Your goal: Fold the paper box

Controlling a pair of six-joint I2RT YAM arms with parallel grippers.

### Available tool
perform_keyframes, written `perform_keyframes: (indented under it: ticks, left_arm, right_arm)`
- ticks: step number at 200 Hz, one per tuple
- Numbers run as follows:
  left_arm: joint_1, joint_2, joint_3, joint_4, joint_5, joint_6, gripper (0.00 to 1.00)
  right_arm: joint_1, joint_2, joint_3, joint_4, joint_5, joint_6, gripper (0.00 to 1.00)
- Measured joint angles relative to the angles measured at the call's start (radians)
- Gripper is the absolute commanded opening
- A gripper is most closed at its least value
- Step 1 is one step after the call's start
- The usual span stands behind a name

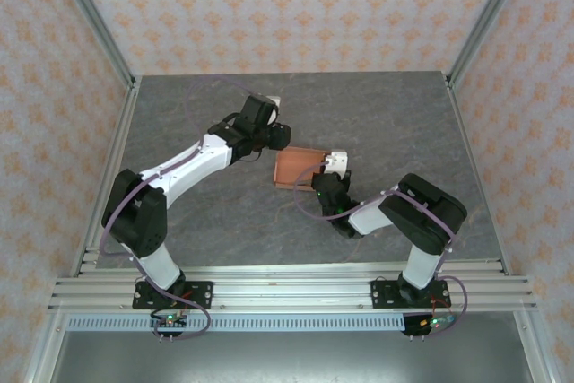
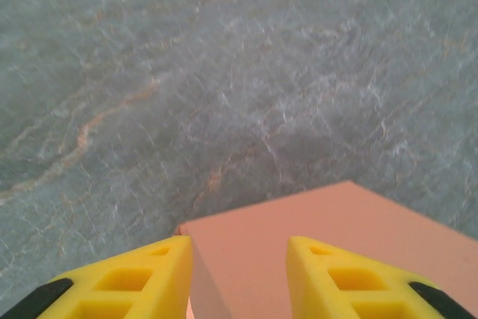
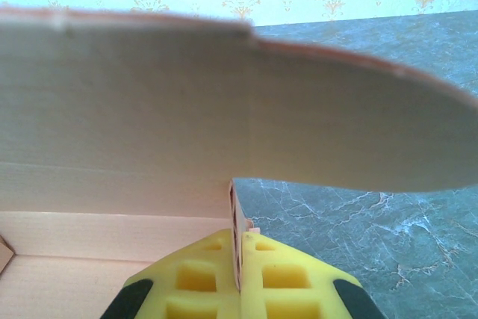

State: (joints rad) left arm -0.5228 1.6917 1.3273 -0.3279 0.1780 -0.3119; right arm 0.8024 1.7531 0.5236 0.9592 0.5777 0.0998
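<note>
The paper box (image 1: 296, 168) is a salmon-orange shallow card box lying mid-table. My right gripper (image 1: 325, 182) is at its right side. In the right wrist view the yellow fingers (image 3: 202, 278) are shut on the edge of a side wall (image 3: 234, 207), the gripper (image 3: 240, 248) pinching the card. The lid flap (image 3: 224, 102) arches above and the box floor (image 3: 67, 282) lies to the left. My left gripper (image 1: 276, 137) hovers at the box's far left corner. In the left wrist view it (image 2: 239, 259) stands open, its fingers astride that corner of the paper box (image 2: 314, 222).
The grey marbled tabletop (image 1: 386, 123) stretches around the box. Metal frame posts (image 1: 112, 69) and patterned walls border it on the left, right and far sides. The aluminium rail (image 1: 287, 289) with both arm bases runs along the near edge.
</note>
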Motion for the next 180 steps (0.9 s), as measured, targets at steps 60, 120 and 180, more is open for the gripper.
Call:
perform_keyframes:
  ticks: [60,120,180]
  left_arm:
    - [0.0,0.0,-0.023,-0.025,0.056,0.025,0.36]
    - [-0.002,0.0,-0.07,-0.003,0.07,0.022,0.35]
    - [-0.047,0.0,-0.099,0.011,0.036,0.022,0.34]
  right_arm:
    - [0.0,0.0,0.016,-0.026,0.003,0.0,0.0]
    - [0.0,0.0,0.019,-0.036,0.004,0.0,0.0]
    - [0.0,0.0,0.02,-0.057,0.01,0.004,0.04]
